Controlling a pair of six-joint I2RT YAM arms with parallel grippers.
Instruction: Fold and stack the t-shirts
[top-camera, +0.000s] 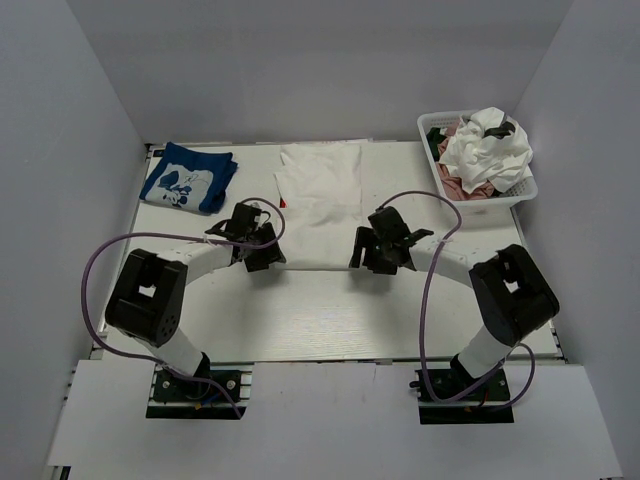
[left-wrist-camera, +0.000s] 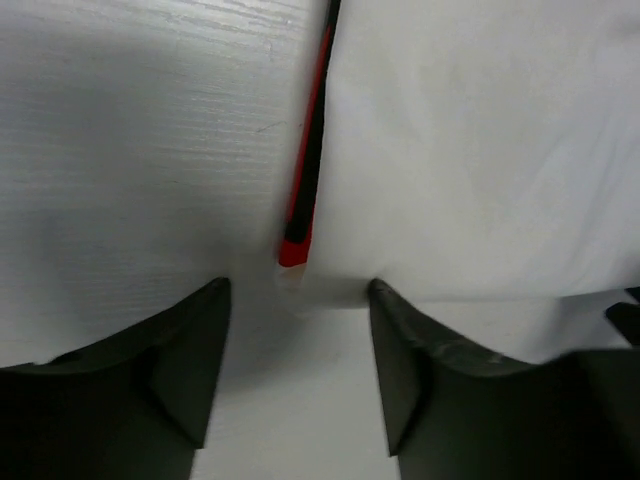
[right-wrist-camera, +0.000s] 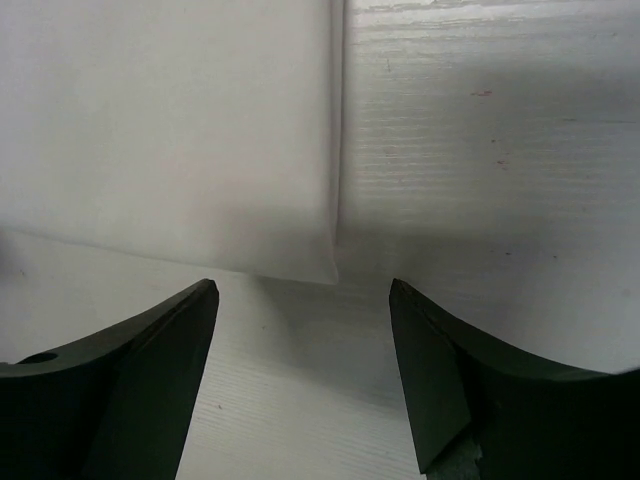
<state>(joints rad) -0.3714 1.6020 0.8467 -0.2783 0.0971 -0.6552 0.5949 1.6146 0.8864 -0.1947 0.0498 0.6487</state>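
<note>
A folded white t-shirt (top-camera: 320, 190) lies flat at the back middle of the table (top-camera: 330, 310), a red and dark strip of print (left-wrist-camera: 300, 200) showing along its left fold. My left gripper (top-camera: 268, 234) stands open around the shirt's near left corner (left-wrist-camera: 470, 150), with the cloth between the fingers. My right gripper (top-camera: 368, 242) is open too, just before the near right corner (right-wrist-camera: 170, 130), and nothing lies between its tips (right-wrist-camera: 303, 287). A folded blue t-shirt (top-camera: 188, 178) with a white graphic rests at the back left.
A white mesh basket (top-camera: 428, 124) at the back right holds crumpled white (top-camera: 488, 148) and dusty-pink (top-camera: 468, 186) cloth. Grey walls close in the table on the left, back and right.
</note>
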